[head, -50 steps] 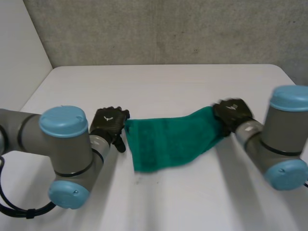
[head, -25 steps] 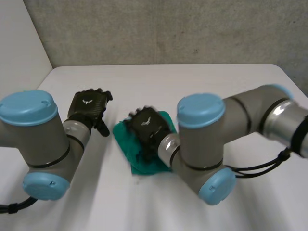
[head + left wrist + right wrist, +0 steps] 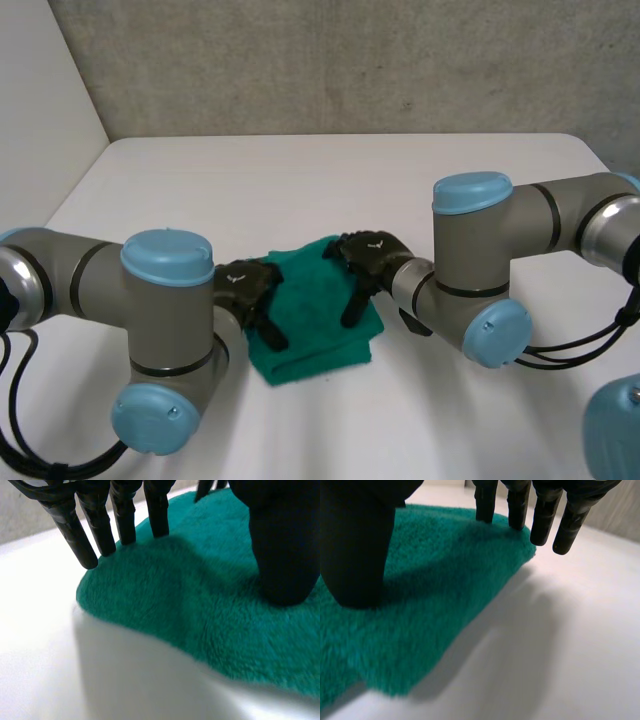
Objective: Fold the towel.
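Left hand [image 3: 248,290] rests on the left edge of the folded green towel [image 3: 312,325] — fingers straight, grasping nothing. Right hand [image 3: 368,258] rests on the right edge likewise — towel flat on the white table [image 3: 300,180].

Soft, fuzzy, matt cloth on the folded green towel [image 3: 318,325]. Smooth, faintly shiny white table top [image 3: 300,180]. Matt black on left hand [image 3: 248,286] and right hand [image 3: 370,256]. Rough, speckled grey wall [image 3: 350,60] behind.
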